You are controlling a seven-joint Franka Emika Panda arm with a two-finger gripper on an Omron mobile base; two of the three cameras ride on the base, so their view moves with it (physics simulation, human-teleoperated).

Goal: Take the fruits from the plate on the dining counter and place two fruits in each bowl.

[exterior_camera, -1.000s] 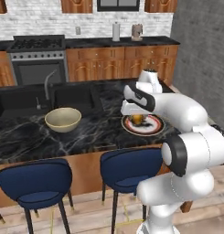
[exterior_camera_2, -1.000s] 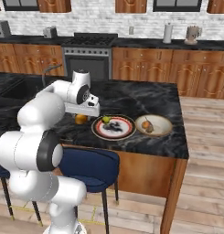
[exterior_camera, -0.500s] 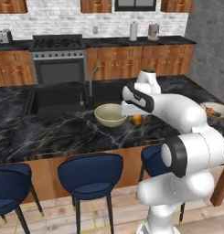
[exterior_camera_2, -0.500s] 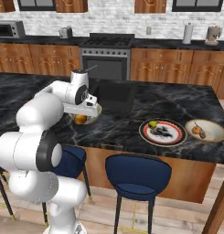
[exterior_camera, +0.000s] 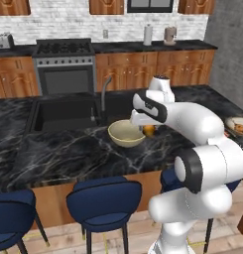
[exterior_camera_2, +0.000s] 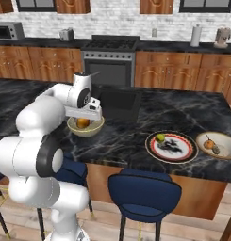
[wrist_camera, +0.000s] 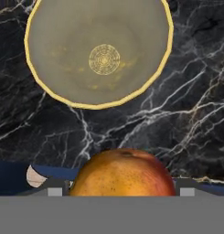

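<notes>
We have an orange fruit (wrist_camera: 124, 172) clamped in our hand (exterior_camera_2: 84, 123), the two fingers spread wide around it because it is a broad, round thing. The hand hangs just beside the near rim of the deep cream bowl (exterior_camera: 126, 133), above the black marble surface (exterior_camera_2: 183, 110). From the hand camera the fruit sits low in the picture while the bowl (wrist_camera: 98, 51) lies ahead, empty, so we judge the fruit is not yet over the opening and needs carrying a little further before we let go.

Well to the right on the same surface stands the red-rimmed plate (exterior_camera_2: 171, 146), with a yellow-green fruit (exterior_camera_2: 160, 137) lying on its far left side. Just right of it is the shallow off-white bowl (exterior_camera_2: 221, 144), which already holds an orange fruit (exterior_camera_2: 209, 144) and a brownish one (exterior_camera_2: 216, 149). That bowl seems to have its pair, which is why we bring this fruit to the cream one.
</notes>
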